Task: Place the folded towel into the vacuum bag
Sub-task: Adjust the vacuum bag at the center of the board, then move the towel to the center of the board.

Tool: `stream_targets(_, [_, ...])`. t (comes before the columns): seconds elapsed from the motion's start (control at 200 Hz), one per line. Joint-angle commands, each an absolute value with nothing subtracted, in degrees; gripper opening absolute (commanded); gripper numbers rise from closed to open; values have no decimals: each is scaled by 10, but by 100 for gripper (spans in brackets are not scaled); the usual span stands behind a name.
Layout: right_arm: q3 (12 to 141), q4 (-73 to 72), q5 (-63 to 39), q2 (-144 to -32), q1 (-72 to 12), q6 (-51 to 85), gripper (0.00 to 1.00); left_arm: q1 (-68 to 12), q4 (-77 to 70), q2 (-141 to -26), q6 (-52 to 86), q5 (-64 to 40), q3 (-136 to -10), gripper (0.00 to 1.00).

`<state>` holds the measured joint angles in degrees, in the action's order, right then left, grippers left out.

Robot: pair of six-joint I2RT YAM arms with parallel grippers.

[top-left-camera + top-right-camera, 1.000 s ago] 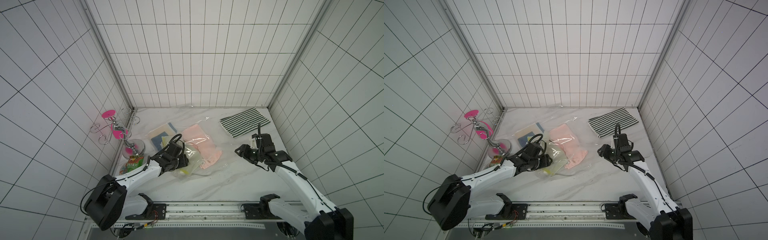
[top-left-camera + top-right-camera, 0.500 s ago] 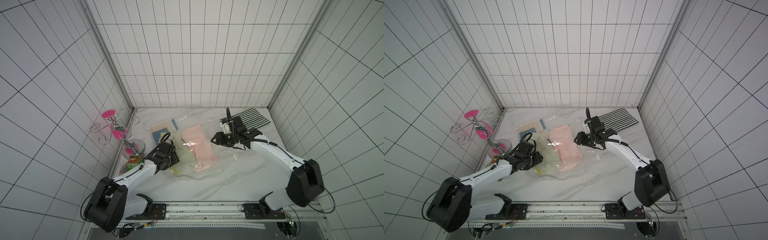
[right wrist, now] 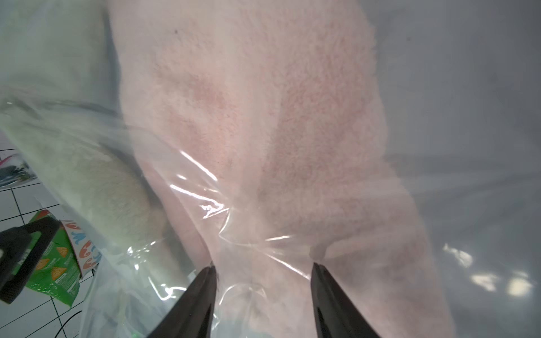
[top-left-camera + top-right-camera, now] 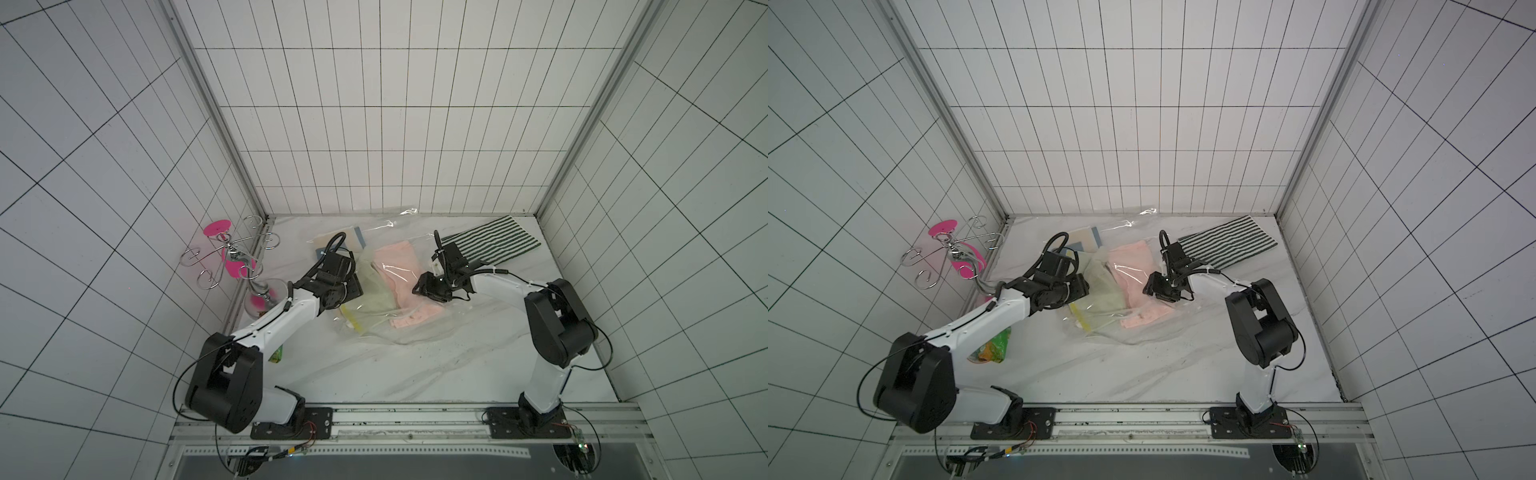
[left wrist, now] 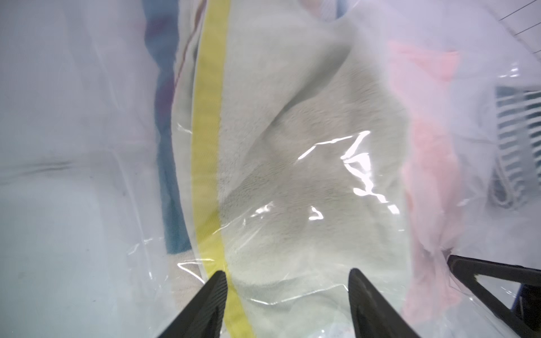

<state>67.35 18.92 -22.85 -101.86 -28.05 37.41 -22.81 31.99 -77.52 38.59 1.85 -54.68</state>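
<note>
I am holding both arms over the large, crinkly clear plastic vacuum bag (image 4: pixel 415 330). My left gripper (image 5: pixel 287 273) is standing part-way open above the pale green fluffy towel with a yellow stripe (image 4: pixel 374 284), holding nothing. My right gripper (image 3: pixel 263 266), also part open, is dimpling the film over the rumpled pink fluffy towel (image 4: pixel 397 266). Both towels are sitting under the film, while a folded black-and-white striped towel (image 4: pixel 490 245) is lying outside. Closing now, I am risking pinching slippery plastic alone, dragging the bag and bunching the towels.
</note>
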Motion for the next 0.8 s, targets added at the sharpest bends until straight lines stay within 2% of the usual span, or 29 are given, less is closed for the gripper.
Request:
stream_targets(0.0, [685,260,-149,-943,-250,352,58,-268,363,-733,330,35,-591,67])
stream_targets(0.14, [701,294,-65,-940,-137,352,59,-345,292,-765,324,-43,-634,67])
stream_targets(0.245, [793,328,-77,-1023,-63,341,49,-374,183,-823,337,-126,-645,67])
stream_targets(0.365, [910,339,-90,-1124,-45,343,35,-364,131,-897,377,-126,-639,66])
stream_targets(0.515, [999,350,-131,-1213,-48,374,33,-327,98,-910,431,-123,-560,66])
stream_targets(0.645, [985,349,-165,-1249,-53,381,32,-284,76,-898,459,-123,-471,65])
stream_targets(0.795, [841,339,-149,-1191,-27,376,24,-274,88,-851,455,-98,-406,65])
